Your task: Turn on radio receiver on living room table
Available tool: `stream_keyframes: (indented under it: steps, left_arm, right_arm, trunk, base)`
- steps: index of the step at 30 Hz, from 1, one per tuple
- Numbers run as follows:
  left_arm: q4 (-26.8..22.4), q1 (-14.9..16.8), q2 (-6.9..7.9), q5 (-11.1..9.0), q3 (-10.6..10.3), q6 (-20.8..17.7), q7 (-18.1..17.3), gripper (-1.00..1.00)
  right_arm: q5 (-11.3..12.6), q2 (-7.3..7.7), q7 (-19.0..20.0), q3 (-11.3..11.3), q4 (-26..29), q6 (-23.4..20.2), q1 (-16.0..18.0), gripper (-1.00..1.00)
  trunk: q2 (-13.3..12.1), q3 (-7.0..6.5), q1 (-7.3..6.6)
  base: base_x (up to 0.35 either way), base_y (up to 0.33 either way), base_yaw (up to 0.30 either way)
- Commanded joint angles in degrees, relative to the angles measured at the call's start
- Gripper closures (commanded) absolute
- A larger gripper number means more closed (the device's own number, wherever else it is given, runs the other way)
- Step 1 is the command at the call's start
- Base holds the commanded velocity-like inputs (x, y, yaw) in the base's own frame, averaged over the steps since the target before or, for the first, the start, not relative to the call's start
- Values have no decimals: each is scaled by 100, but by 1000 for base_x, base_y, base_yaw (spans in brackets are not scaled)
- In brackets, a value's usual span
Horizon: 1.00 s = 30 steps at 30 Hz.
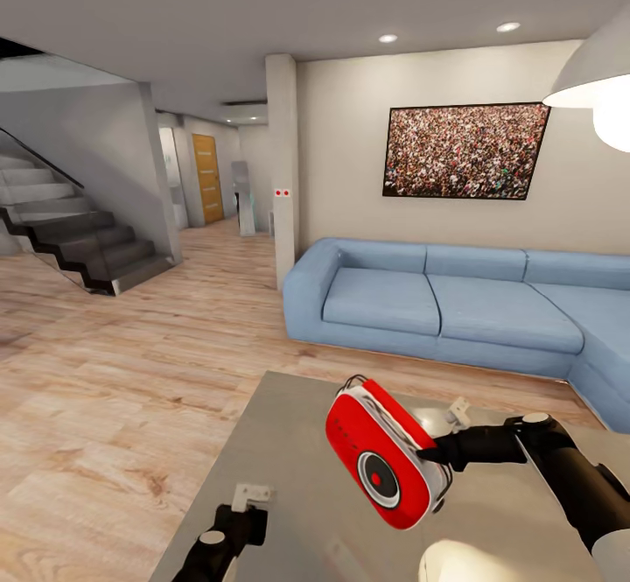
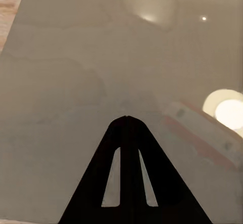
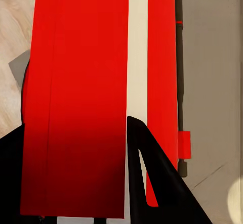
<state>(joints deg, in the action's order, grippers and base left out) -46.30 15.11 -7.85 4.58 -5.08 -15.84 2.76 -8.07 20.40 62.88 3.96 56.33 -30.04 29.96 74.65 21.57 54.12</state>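
Right gripper (image 1: 435,458) clamps the radio receiver (image 1: 388,466) above the tabletop (image 1: 289,442); I'd press its red dial squarely with my closed left gripper (image 1: 252,496)

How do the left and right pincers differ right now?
The right pincer is clamped on the red radio receiver, holding it tilted above the table; the left pincer holds nothing, its fingers pressed together. The right sits higher, the left low near the table's near edge. Both are black and over the grey tabletop.

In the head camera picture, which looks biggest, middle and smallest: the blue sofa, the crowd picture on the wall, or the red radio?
1. Blue sofa, biggest.
2. Crowd picture.
3. Red radio, smallest, though it is nearest the camera, so it looks bigger than it is.
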Motion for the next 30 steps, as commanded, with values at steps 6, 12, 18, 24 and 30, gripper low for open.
stream_keyframes:
  steps: [6, 12, 18, 24, 30]
  left_arm:
    - [-321, 0, 3, 20, -2, -13, 19, 100]
    - [-388, 0, -1, 17, -515, -57, -335, 100]
    - [-487, 0, -214, 23, -1394, -99, -737, 100]
    - [-510, 0, -214, -2, -2153, -103, -781, 100]
    - [-520, 0, -214, -17, -2544, -111, -785, 100]
  right_arm:
    - [27, -1, -172, -3, 1, -11, 1, 100]
    - [138, -1, -106, -1, -17, -9, 1, 100]
    - [383, -1, 537, 7, -32, 51, 1, 100]
    - [419, -1, 814, 20, -42, 427, 1, 100]
    - [413, -1, 818, 35, -43, 469, 1, 100]
  trunk:
    - [0, 0, 0]
    - [0, 0, 0]
    - [0, 0, 0]
    - [0, 0, 0]
    - [0, 0, 0]
  base:
    - [0, 0, 0]
    - [0, 0, 0]
    - [0, 0, 0]
    - [0, 0, 0]
    - [0, 0, 0]
